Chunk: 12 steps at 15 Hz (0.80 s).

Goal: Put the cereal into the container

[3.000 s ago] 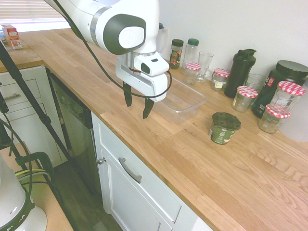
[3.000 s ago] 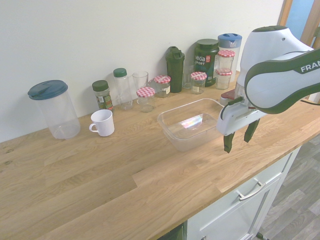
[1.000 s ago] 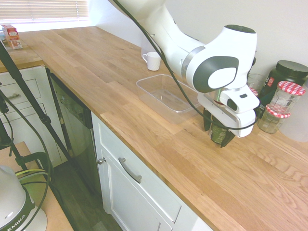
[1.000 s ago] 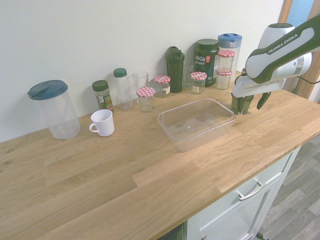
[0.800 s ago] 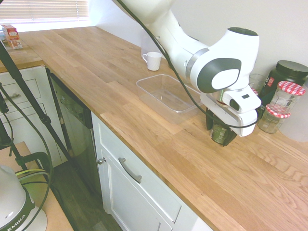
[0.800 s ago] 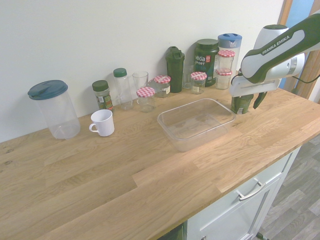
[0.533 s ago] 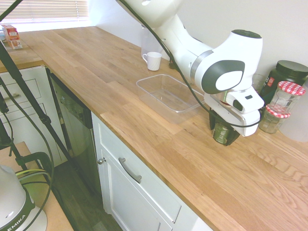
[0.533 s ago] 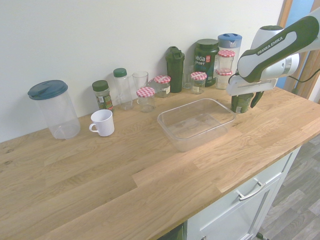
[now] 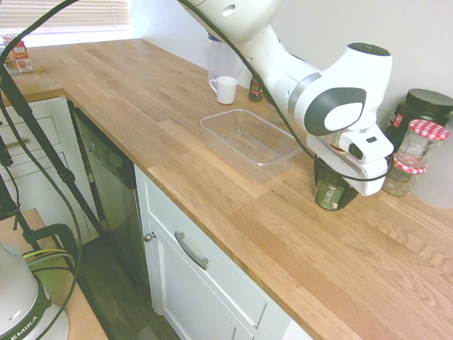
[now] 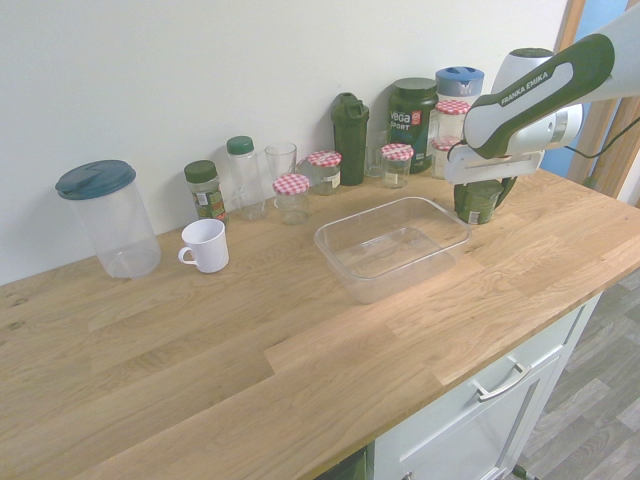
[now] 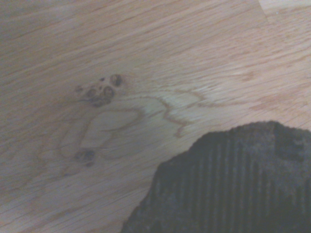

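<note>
First exterior: my fingers (image 9: 331, 190) straddle the cereal (image 9: 329, 195) on the bench (image 9: 141, 106), right of the tub (image 9: 244, 138); can't tell if they're pinching. Second exterior: a glancing grip under that wide lid could tip it. Wrist: mostly bench, the dark ribbed lid in the lower right corner.

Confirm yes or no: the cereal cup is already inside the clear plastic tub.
No. The cereal cup stands on the wooden counter beside the empty clear tub.
</note>
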### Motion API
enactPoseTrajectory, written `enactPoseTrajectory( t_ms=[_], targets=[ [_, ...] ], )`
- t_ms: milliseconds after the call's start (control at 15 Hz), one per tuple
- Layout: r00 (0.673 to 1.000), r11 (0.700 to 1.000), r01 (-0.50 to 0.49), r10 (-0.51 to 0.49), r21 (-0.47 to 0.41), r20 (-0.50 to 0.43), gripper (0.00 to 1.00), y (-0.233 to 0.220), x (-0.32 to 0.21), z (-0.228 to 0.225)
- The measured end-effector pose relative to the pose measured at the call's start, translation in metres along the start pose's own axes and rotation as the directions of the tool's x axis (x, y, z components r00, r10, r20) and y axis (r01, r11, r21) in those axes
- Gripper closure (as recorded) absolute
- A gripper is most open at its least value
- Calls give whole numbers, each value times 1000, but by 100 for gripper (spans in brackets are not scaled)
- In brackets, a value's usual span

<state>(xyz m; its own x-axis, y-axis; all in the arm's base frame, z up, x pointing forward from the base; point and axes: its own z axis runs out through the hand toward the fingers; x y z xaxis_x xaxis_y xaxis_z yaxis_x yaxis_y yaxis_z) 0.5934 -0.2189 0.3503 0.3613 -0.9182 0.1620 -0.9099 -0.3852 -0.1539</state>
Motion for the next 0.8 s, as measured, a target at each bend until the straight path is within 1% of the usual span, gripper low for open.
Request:
enactPoseTrajectory(
  t_ms=[267,400,467,600,733,800],
  targets=[
    [1000,1000,-8,8,-1,-3,100,2,6,-4],
    [1000,1000,-3,3,12,-6,100,-7,7,-20],
    [1000,1000,8,-8,28,-10,100,-17,5,-39],
    [999,997,43,-42,68,-18,100,-40,-17,-86],
    [996,992,86,-84,90,-32,100,-63,-56,-129],
    [993,989,112,-109,94,-35,100,-72,-81,-139]
  ],
)
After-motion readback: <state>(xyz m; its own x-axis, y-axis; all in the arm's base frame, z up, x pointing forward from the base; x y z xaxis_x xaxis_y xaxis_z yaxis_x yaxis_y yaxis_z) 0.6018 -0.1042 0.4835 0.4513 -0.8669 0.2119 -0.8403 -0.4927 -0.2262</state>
